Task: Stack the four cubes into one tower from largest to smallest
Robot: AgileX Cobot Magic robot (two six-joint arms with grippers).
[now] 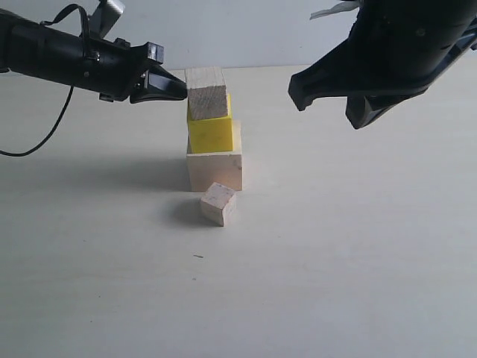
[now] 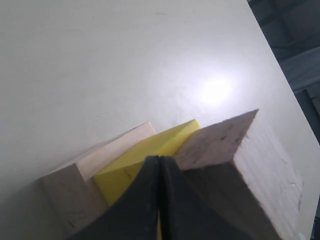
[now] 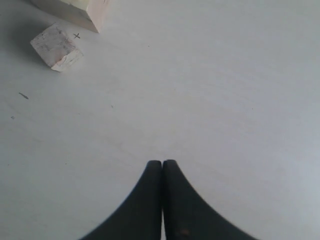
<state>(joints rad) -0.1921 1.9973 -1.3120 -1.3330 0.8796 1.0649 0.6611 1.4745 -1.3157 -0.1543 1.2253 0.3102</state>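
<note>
Pale wood forms the largest cube [image 1: 215, 171], which stands on the off-white worktop [image 1: 358, 261] in the exterior view as the base of the tower [image 1: 212, 145]. The bright yellow cube [image 1: 209, 133] sits on it, and the layered-grain wooden cube [image 1: 207, 93] sits on the yellow one. The smallest pale wooden cube [image 1: 218, 204] lies on the worktop just in front of the base, unstacked, with one corner turned toward the camera. The left gripper [image 1: 179, 89] is level with the layered-grain cube, its tip at that cube's left face. The right gripper [image 1: 301, 89] hangs high, well to the right of the tower.

Left wrist view: the left fingers [image 2: 145, 200] are pressed together and pinch nothing. Their tip lies at the edge of the layered-grain cube [image 2: 235, 165]; contact cannot be confirmed.

Right wrist view: the right fingers [image 3: 140, 200] are pressed together and empty. The smallest cube [image 3: 55, 47] lies well ahead of them, just beside the base corner and apart from it.

Assessment: three levels are placed and one pick is outstanding. The smallest cube has no long axis, but its faces sit diagonal to the tower. The left fingers are nearer, up beside the tower's top cube; the right has the clearer approach. Either must spread first.
</note>
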